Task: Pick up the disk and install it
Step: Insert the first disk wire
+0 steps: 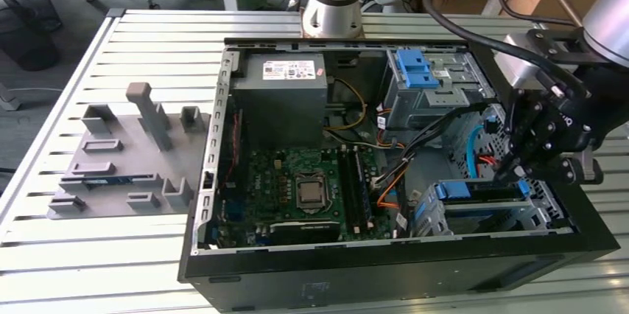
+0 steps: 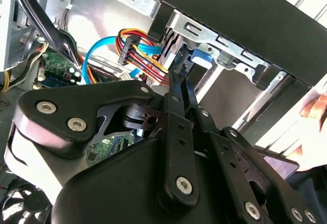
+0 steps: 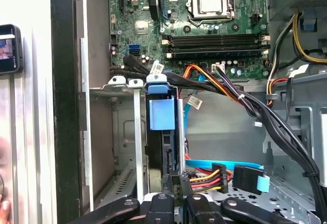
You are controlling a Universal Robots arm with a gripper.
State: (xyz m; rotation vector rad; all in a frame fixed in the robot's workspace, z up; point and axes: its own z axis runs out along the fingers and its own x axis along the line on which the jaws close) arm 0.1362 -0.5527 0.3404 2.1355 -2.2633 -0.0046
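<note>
Exterior view: open black PC case (image 1: 393,273) lies on slatted table (image 1: 59,262). Inside: green motherboard (image 1: 294,189), grey PSU (image 1: 285,82), blue-latched drive cage (image 1: 428,82). The disk (image 1: 476,192) sits edge-up in lower bay at the exterior view's right, gripper (image 1: 513,174) just above it, arm bent down over case edge.

Second wrist view: gripper (image 2: 181,78) fingers pressed together, tips at the bay (image 2: 225,55) by SATA cables (image 2: 138,55).

First wrist view: disk (image 3: 162,132) w/ blue carrier seated in bay; gripper (image 3: 174,180) tips closed at its rear edge.
</note>
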